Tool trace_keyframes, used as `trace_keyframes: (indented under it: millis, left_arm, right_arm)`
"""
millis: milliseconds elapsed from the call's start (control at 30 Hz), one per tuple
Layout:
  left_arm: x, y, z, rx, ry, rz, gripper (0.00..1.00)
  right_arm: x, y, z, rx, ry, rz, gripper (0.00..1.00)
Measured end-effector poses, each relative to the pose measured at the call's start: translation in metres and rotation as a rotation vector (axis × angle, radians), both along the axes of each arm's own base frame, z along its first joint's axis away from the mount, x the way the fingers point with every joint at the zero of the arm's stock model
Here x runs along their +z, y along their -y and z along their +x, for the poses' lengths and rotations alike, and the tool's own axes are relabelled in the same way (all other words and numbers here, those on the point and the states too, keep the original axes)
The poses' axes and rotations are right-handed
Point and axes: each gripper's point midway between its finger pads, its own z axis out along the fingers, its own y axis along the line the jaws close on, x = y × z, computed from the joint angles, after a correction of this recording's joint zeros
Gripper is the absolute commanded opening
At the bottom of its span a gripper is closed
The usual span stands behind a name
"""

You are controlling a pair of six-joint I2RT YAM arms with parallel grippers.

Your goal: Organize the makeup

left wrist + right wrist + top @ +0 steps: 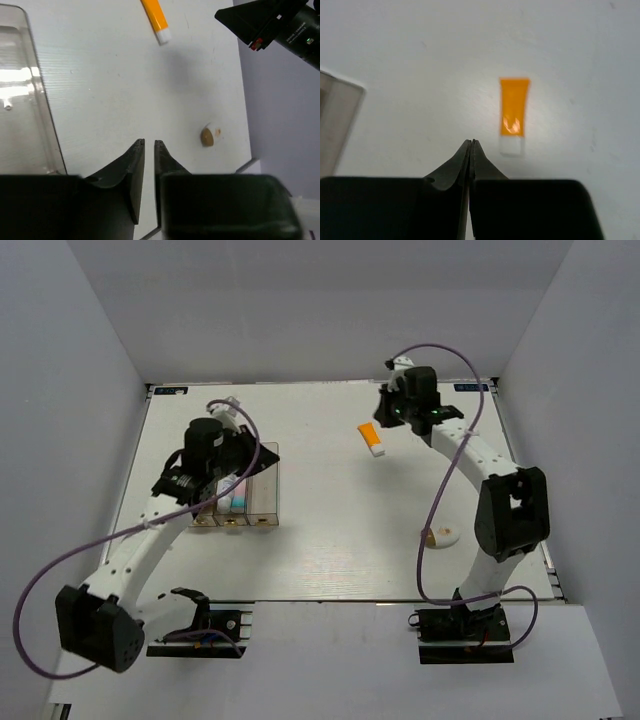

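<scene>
We judge this the approach: our right gripper (471, 145), clenched on nothing, hovers beside the flat orange white-capped tube (513, 107) at the overhead view's upper centre. Next we must open over it. Our left gripper (149, 146) is likewise clenched empty.

The orange white-capped tube (514, 107) looks like glossy plastic; the organizer box (30, 100) is clear, shiny plastic; the white surface (330, 530) is matt and smooth.

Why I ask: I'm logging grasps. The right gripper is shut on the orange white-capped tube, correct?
No. The right gripper is shut, but on nothing: the orange white-capped tube lies free on the table, just past its fingertips, as the right wrist view shows.
</scene>
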Motion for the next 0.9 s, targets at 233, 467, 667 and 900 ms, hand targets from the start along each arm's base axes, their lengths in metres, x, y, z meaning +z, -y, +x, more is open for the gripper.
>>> trace_keyframes:
  millis: [233, 467, 667, 900]
  left_arm:
    - [-0.033, 0.089, 0.002, -0.259, -0.098, 0.046, 0.64]
    - [-0.062, 0.215, -0.033, -0.677, -0.024, 0.117, 0.75]
    - [-0.107, 0.269, -0.083, -0.967, 0.07, 0.183, 0.8]
    - [-0.121, 0.297, -0.1, -1.114, 0.258, 0.224, 0.81]
  right_arm:
    - [-0.061, 0.119, -0.051, -0.074, -0.223, -0.193, 0.22]
    - [-0.027, 0.188, -0.067, -0.102, -0.227, -0.135, 0.89]
    - [-0.024, 0.209, -0.103, 0.14, -0.271, -0.188, 0.5]
    - [-0.07, 0.213, -0.187, 0.519, -0.389, -0.285, 0.13]
